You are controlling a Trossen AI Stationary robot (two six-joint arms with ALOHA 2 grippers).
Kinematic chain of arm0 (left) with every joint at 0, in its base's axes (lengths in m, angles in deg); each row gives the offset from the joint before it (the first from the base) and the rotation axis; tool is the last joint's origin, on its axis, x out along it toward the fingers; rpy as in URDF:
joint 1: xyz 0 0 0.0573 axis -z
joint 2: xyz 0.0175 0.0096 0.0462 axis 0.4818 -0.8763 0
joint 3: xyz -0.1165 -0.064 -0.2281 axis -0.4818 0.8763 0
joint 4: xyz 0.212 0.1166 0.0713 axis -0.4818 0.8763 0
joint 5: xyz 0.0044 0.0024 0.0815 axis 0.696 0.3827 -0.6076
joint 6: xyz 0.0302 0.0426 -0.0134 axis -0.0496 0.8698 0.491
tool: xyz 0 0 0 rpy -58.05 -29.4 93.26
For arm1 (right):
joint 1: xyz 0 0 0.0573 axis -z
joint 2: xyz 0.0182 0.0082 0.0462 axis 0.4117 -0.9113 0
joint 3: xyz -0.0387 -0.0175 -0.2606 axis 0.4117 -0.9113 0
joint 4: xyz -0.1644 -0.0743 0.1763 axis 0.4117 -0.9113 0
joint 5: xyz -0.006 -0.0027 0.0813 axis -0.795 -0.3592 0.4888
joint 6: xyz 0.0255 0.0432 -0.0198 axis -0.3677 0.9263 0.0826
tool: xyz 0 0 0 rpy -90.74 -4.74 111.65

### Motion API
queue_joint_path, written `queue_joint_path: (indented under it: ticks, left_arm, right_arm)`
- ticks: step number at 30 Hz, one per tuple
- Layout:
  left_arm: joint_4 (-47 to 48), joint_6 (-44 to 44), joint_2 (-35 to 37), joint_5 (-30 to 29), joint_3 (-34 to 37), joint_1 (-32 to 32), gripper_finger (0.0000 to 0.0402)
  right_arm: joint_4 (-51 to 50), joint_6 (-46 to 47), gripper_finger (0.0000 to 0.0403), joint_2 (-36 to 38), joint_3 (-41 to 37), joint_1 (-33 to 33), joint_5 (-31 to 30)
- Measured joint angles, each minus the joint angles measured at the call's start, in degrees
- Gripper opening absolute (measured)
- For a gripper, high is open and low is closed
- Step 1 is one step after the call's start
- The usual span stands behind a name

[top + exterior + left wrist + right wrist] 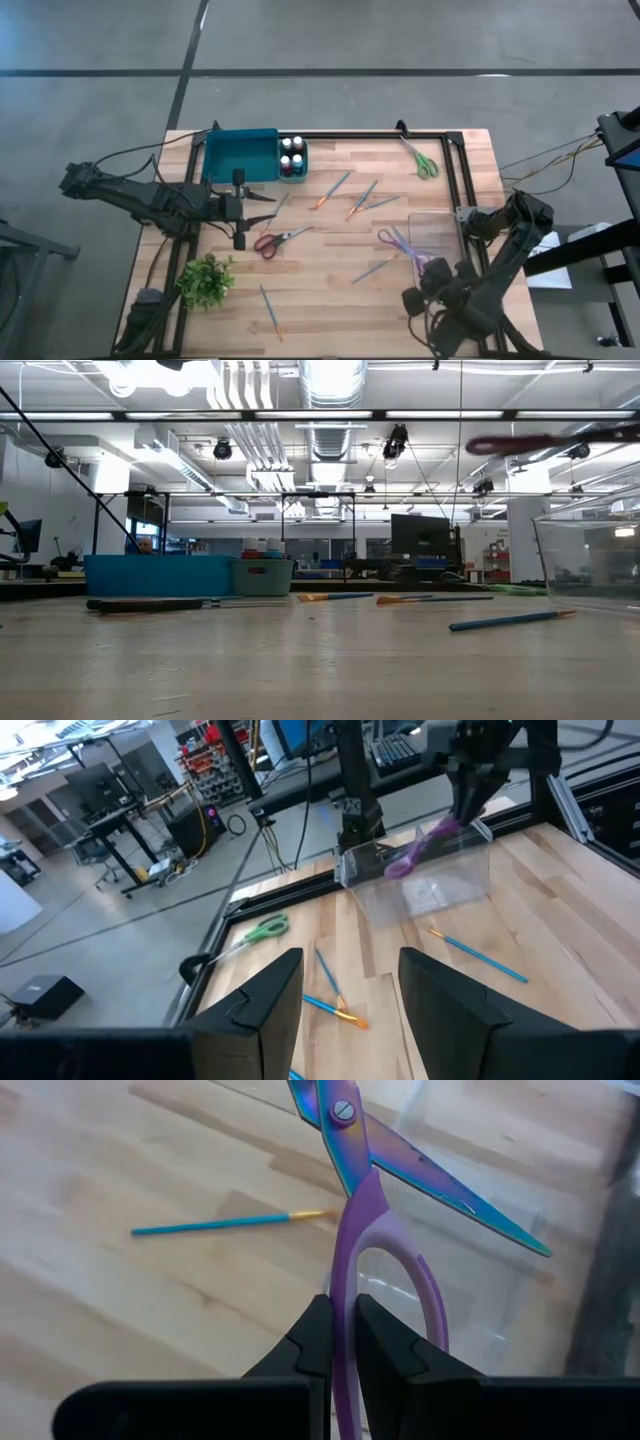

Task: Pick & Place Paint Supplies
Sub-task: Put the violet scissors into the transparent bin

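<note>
Several thin paintbrushes lie flat on the wooden table: a group near the middle (350, 195), one (373, 268) near the clear container, one (271, 310) by the near edge. The low view shows three brushes (430, 599). My right gripper (428, 265) (340, 1335) is shut on purple-handled scissors (400, 243), held in the air (540, 442) beside the container. My left gripper (265, 210) (350, 990) is open above the table's left part, near the red scissors (280, 240), touching nothing. My right gripper pinches one handle bow (345, 1280) of the purple scissors between its two fingers. The blades (400, 1155) are spread open and point away from the fingers. The scissors are lifted clear of the table.
A clear container (435, 232) stands on the table's right part. A teal bin (240, 155) and a small tray of paint bottles (292, 157) sit at the far left. Green scissors (424, 161) lie far right, a small plant (205, 280) near left. A black frame rims the table.
</note>
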Motion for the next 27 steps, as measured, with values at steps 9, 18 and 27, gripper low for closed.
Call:
queue_joint_path:
  ticks: [9,18,27]
  left_arm:
    - [-0.01,-0.03,0.0,0.0,-0.02,0.0,0.0173]
    - [0.04,-1.47,0.0,0.12,-0.02,0.0,0.0173]
    - [0.45,-3.34,0.0,1.08,-0.02,0.0,0.0173]
  right_arm:
    - [-0.02,-0.05,0.0018,-0.08,-4.17,-0.13,5.72]
    - [-0.11,0.02,0.0018,2.24,-8.06,-0.5,5.65]
    - [0.07,0.17,0.0018,4.66,-11.16,-2.47,5.85]
